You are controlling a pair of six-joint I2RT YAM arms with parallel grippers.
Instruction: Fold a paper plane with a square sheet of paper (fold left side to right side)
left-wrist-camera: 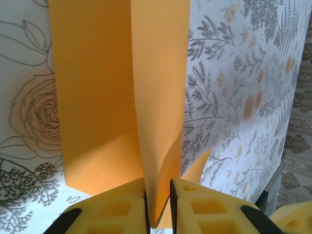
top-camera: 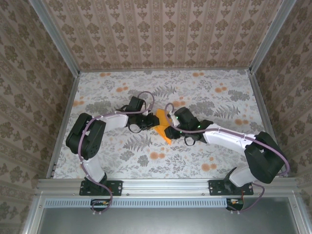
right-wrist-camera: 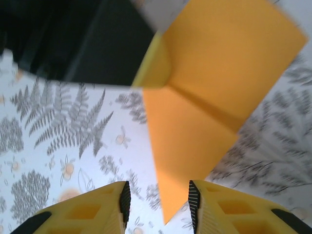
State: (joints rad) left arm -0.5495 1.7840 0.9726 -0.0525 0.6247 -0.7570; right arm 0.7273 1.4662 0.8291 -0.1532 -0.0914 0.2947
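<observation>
The bright orange paper [top-camera: 162,126] lies mid-table between the two grippers, folded with creases and a pointed lower tip. My left gripper [top-camera: 146,121] is shut on it. In the left wrist view its yellow fingers [left-wrist-camera: 122,204] pinch an upright flap of the paper [left-wrist-camera: 97,97], while the rest lies flat on the table. My right gripper [right-wrist-camera: 159,195] is open, and the paper's pointed tip [right-wrist-camera: 185,146] reaches down into the gap between its fingers without touching either pad. From above, the right gripper [top-camera: 171,127] sits at the paper's right edge.
The floral table cover [top-camera: 195,92] stretches out all round the paper. Patterned walls with metal rails [top-camera: 63,58] enclose the table. The left arm's black wrist [right-wrist-camera: 73,39] hangs close above the paper's far corner in the right wrist view.
</observation>
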